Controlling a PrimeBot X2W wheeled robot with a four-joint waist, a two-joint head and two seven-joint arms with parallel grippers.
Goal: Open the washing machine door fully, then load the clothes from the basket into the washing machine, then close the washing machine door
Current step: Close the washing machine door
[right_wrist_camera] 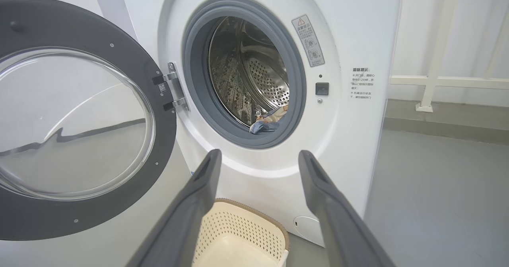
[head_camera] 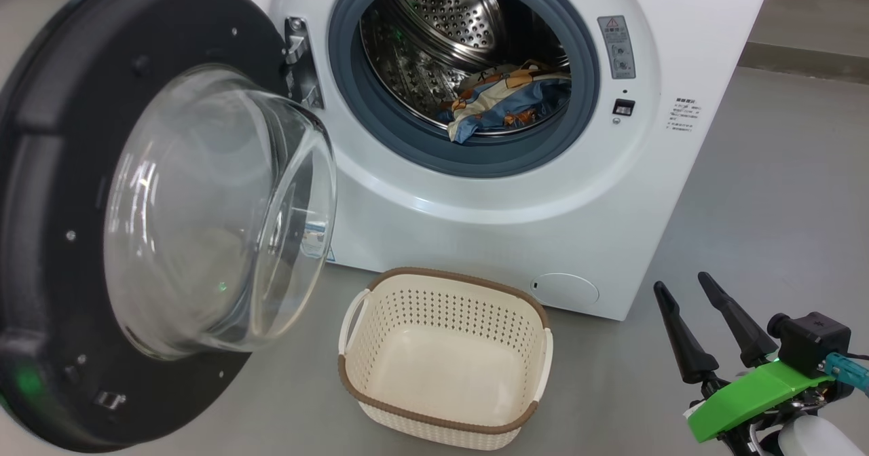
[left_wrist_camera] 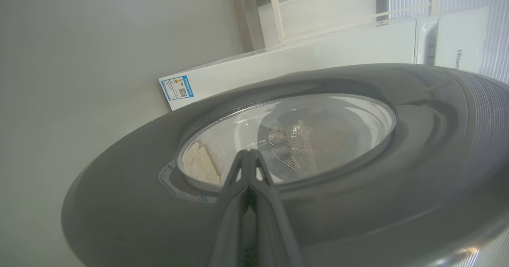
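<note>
In the head view the washing machine door (head_camera: 204, 212) stands swung out on its hinge (head_camera: 299, 55) at 9 o'clock, the clear glass bowl bulging toward the camera; the washing machine (head_camera: 475, 225) fills the view from the centre up to 12 o'clock, its mouth uncovered. The clothes (head_camera: 506, 100), light blue with orange-brown and cream patches, lie bunched in the drum (head_camera: 441, 15) at the lower right of the opening, one fold reaching down to the grey rubber ring (head_camera: 475, 161). The basket (head_camera: 445, 276) sits on the floor (head_camera: 781, 191) at 6 o'clock, just in front of the machine, its bare cream bottom showing; the round flap (head_camera: 565, 290) is at 1 o'clock from it.

My right gripper (head_camera: 681, 281) hangs at 4 o'clock in the head view, well apart from the machine and the basket; its two dark fingers are spread and hold nothing; along them, in my right wrist view, the drum mouth sits at 12 o'clock and the basket at 6 o'clock.

My left gripper (left_wrist_camera: 248, 152) has its fingers pressed together with nothing between them; in my left wrist view the tips point at the door's dark outer face, at the lower edge of its round window; whether they touch it I cannot tell. A blue label (left_wrist_camera: 177, 87) on the machine's white side shows at 10 o'clock from the tips.
</note>
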